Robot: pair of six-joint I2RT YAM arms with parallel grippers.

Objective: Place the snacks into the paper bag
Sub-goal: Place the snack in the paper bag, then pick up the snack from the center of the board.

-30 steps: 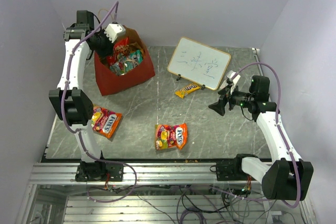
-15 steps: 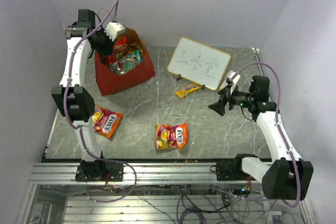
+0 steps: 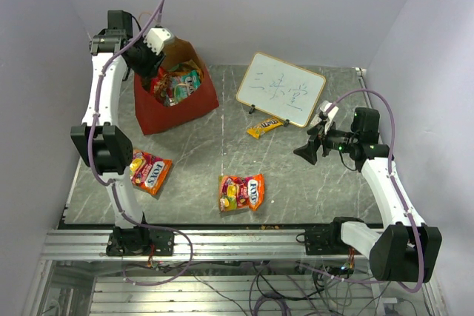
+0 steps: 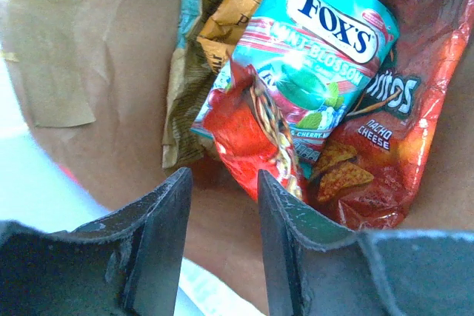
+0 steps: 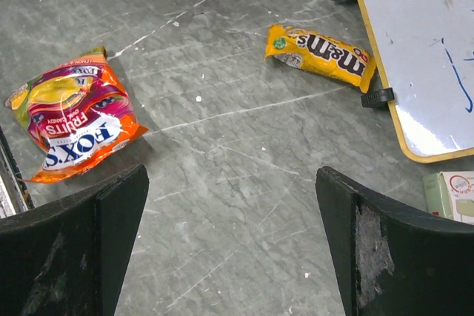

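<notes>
Red paper bag [image 3: 174, 112] stands mouth-up at far left of the worktop [image 3: 222, 153], stuffed with crinkly packets [image 4: 318, 57], left fingers [image 4: 159, 242] narrowly parted and empty above. Right fingers [image 5: 74, 249] gape wide, empty, near a flat yellow candy pack [image 5: 320, 55].

Grey table [image 3: 222, 138] carries paper bag [image 3: 174, 112], whiteboard [image 3: 281, 88], M&M's pack [image 3: 265, 128], two Fox's packets [image 3: 150, 172] [image 3: 241, 192].

The left gripper [image 4: 222, 177] has risen slightly over the paper bag [image 3: 175, 113].
</notes>
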